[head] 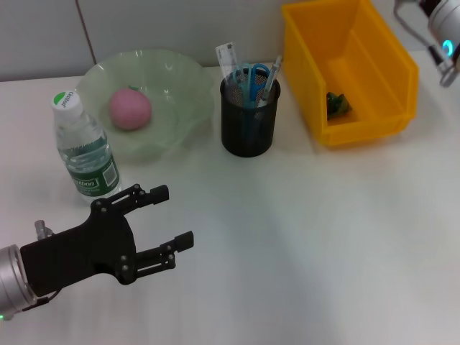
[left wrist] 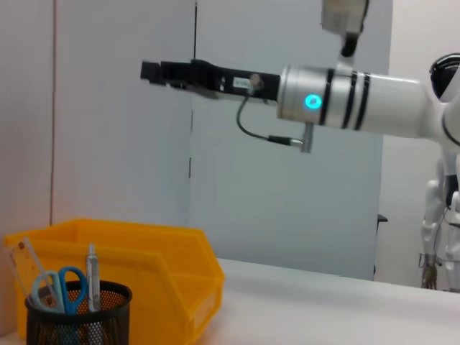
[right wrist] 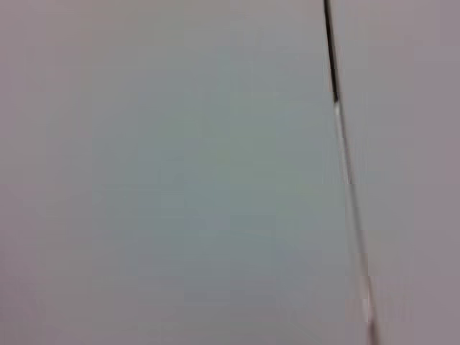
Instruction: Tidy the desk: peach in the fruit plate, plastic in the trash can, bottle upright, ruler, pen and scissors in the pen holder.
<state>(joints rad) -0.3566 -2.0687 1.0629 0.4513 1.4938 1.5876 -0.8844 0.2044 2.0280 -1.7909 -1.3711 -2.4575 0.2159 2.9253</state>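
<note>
A pink peach [head: 130,108] lies in the green fruit plate [head: 180,72]. The water bottle [head: 83,151] stands upright beside the plate. Inside the black mesh pen holder [head: 249,122] stand the ruler [head: 228,57], the blue scissors [head: 253,74] and the pen [head: 271,77]. Crumpled green plastic [head: 337,105] sits in the yellow bin [head: 309,86]. My left gripper [head: 175,215] hovers open and empty over the near left of the table, just in front of the bottle. My right arm [head: 442,29] is raised at the far right; the left wrist view shows its gripper [left wrist: 154,72] high above the bin [left wrist: 165,280].
The white table [head: 323,237] stretches to the right of my left gripper. A pale wall runs behind the table. The right wrist view shows only wall.
</note>
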